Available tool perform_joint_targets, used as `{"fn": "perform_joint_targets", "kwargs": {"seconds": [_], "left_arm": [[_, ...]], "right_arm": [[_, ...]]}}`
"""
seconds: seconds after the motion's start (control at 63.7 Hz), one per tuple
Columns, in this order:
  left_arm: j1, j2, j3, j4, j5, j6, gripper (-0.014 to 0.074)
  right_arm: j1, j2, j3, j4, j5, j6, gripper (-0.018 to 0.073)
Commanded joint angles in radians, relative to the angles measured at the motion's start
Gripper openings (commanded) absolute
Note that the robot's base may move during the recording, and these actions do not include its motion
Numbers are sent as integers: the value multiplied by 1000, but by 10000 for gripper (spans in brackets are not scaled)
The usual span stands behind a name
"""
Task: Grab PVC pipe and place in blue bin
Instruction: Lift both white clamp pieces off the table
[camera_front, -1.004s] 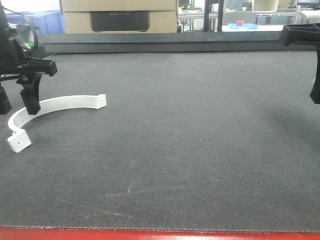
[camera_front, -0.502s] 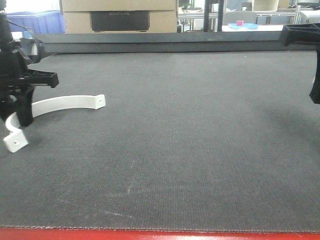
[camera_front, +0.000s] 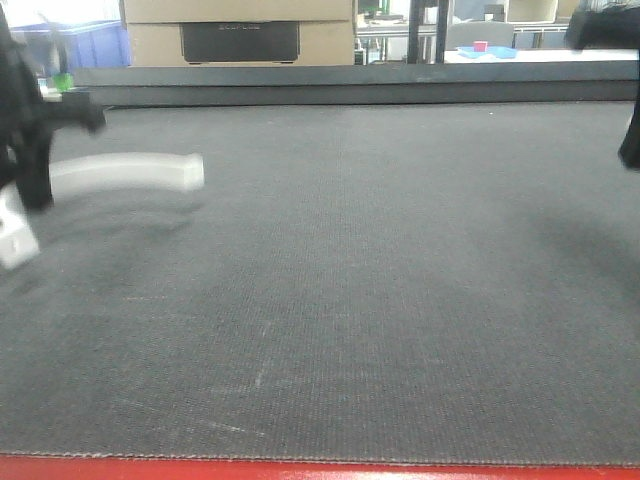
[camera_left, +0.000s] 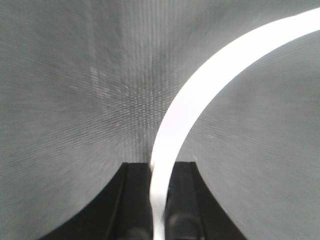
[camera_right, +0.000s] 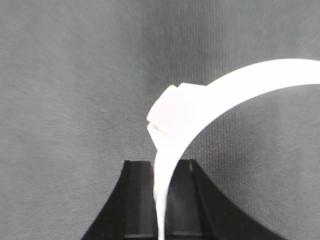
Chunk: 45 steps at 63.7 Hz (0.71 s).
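Front view: a dark grey, woven-textured worktop (camera_front: 350, 280) with a red front edge (camera_front: 320, 470). Beyond its far side stand one cardboard box (camera_front: 240, 30), a blue bin (camera_front: 95, 45) at upper left, and one blue tray (camera_front: 487, 52) on a distant table.

Two arms are present, one at each side margin. The left hand (camera_left: 160, 170) is clamped on a curved white PVC pipe, its two fingers pressed against the pipe. From the front this pipe appears blurred and seems to sit clear of the surface, though the blur makes that uncertain. The right hand (camera_right: 160, 167) is likewise closed on a second white pipe (camera_right: 240, 82), which ends in a squared tab just above the fingers.

Count: two hands, two pipes, one in each. Only the left one shows from the front. The PVC pipe can be located in every view.
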Motion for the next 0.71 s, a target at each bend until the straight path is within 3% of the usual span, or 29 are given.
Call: {"fn": "perform_joint_targets", "kwargs": {"seconds": [0.0,0.188,0.33,0.533,0.69], "left_arm": [[3,-105,-16,-21,25,-2,-111],[-2,-299,-12,-111,58,-2,-111],[-53,-433,26,-102,31,-2,-111],[-139,-676,222,-92,-265,-2,-111],[-169,-844,416,-95,-466,-2,-111]], "right_arm": [[-1,-68,2,-6,-17,-8,-168],[-1,-184,2,-6,-87,-49,-168],[-1,-277,2,-6,-181,-140,-168],[-1,-404,60,-6,-301,-191,-168],[-1,-544,189,-6,-452,-191,-168]]}}
